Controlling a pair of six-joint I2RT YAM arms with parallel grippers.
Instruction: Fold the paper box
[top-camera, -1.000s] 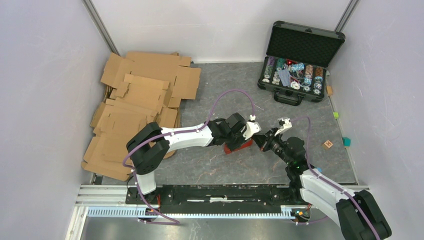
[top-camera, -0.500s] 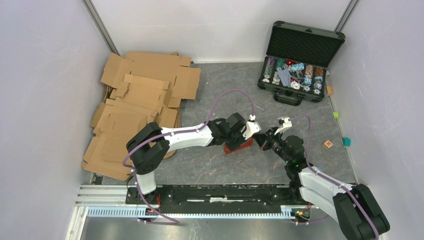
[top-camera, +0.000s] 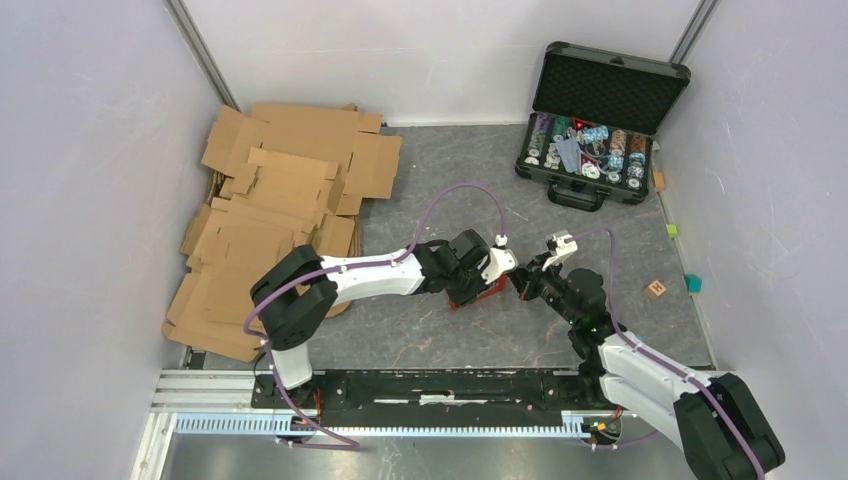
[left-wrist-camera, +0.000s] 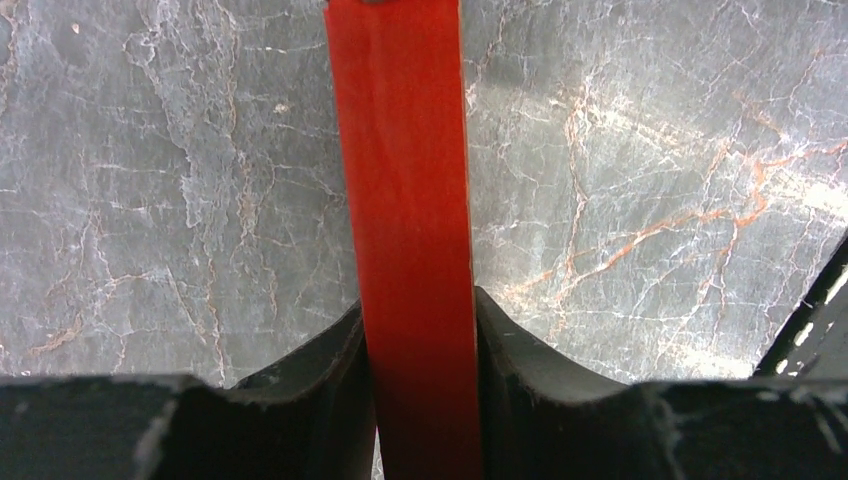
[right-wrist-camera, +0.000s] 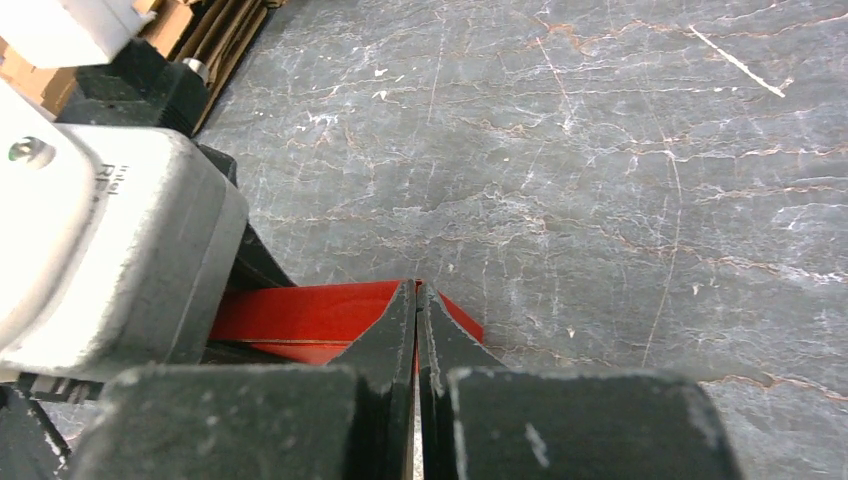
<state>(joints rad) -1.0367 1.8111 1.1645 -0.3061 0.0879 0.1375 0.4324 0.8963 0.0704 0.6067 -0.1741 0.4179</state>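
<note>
The red paper box (top-camera: 478, 292) lies on the grey marble table at the centre, mostly hidden under my left gripper (top-camera: 480, 280). In the left wrist view a red wall of it (left-wrist-camera: 410, 200) stands between my two black fingers, which press on both its sides. My right gripper (top-camera: 522, 283) touches the box's right end. In the right wrist view its fingers (right-wrist-camera: 385, 340) are pressed together with their tips at the red box's edge (right-wrist-camera: 300, 310). Whether they pinch paper between them does not show.
A pile of brown cardboard sheets (top-camera: 280, 200) lies at the back left. An open black case of poker chips (top-camera: 590, 130) stands at the back right. A small wooden block (top-camera: 656, 289) and green cubes (top-camera: 693, 283) lie by the right wall.
Both grippers and the red box have barely shifted. The right arm has barely moved.
</note>
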